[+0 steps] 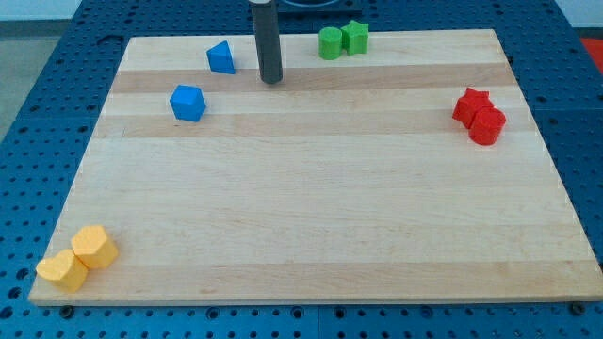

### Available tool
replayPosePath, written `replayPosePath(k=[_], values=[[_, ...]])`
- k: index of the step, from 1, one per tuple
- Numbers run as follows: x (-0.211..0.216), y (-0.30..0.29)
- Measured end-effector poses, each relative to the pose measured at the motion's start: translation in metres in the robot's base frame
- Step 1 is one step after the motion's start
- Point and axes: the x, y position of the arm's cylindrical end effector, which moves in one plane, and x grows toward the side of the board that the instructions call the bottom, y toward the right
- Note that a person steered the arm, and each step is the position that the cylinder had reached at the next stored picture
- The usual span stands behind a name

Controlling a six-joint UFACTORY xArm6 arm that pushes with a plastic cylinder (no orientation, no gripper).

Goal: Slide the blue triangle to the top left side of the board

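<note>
Nearest the camera, at the board's seven o'clock corner, two yellow blocks sit touching: a yellow heart-like block and a yellow hexagonal block just up and to its right. They play no part in the job.

Camera view, farther up: the pale wooden board lies on a blue perforated table. At three o'clock a red star-shaped block touches a red cylinder-like block. At twelve o'clock, against the top edge, a green rounded block touches a green blocky piece.

The blue triangular block stands near the top edge at about eleven o'clock, well short of the corner itself. A blue cube-like block sits near it, at its seven o'clock, apart from it.

The arm carries no jaws, so there is nothing to open or clench; it ends in a dark rod whose tip rests on the board at the triangle's four o'clock, near but not touching.

Judged from this, the task is largely unfinished in its last leg: the triangle is already in the upper left region, yet a stretch of bare board separates it from the corner. A leftward push remains.

The triangle looks like a small solid wedge, matte blue, its peak pointing up, and apparently light enough to slide easily.
</note>
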Motion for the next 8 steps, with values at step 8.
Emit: replayPosePath(k=[8], values=[[-0.024,-0.044]])
